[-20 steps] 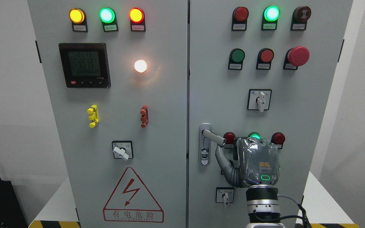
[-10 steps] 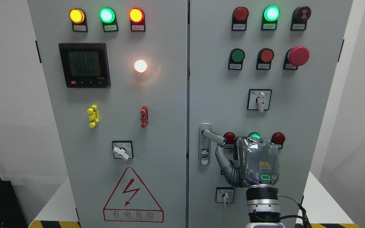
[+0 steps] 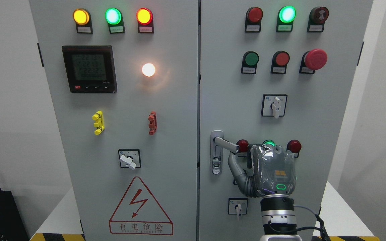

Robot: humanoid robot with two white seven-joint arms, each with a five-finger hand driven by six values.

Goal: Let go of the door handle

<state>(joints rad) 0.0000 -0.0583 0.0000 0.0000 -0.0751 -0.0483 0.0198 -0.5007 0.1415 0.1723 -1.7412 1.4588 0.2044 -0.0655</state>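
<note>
Head view, near to far. One robot hand in frame: the right hand [image 3: 273, 172], arm rising from the bottom edge right of centre, back of the palm toward the camera with a green light on it. Thumb [image 3: 236, 167] reaches up-left, its tip just under the free end of the door handle [image 3: 227, 144]; contact cannot be told from here. The other fingers are hidden behind the palm, so whether the hand is closed or spread cannot be told.

Door handle: one, silver lever, on the right door [image 3: 330, 134] at its left edge, angled down to the right from a tall backplate [image 3: 216, 152].

Cabinet: one grey cabinet, two doors, seam between them closed.

Right door count: top row of three round lamps, the middle one lit green [image 3: 287, 14]. Second row, one green button, one red button, one red mushroom button [image 3: 316, 59]. Two white-knobbed rotary switches, upper [image 3: 274, 105] and lower [image 3: 238, 206]. Three small lamps beside the handle: red, green, red, partly hidden by the hand.

Left door [image 3: 79, 134] count: three lit lamps on top, yellow, green, orange-red. One black digital meter [image 3: 89, 69]. One glowing white lamp [image 3: 148, 69]. One yellow clip [image 3: 98, 123], one red clip [image 3: 152, 123]. One rotary switch [image 3: 129, 158]. One red triangular warning sign [image 3: 140, 206].
</note>
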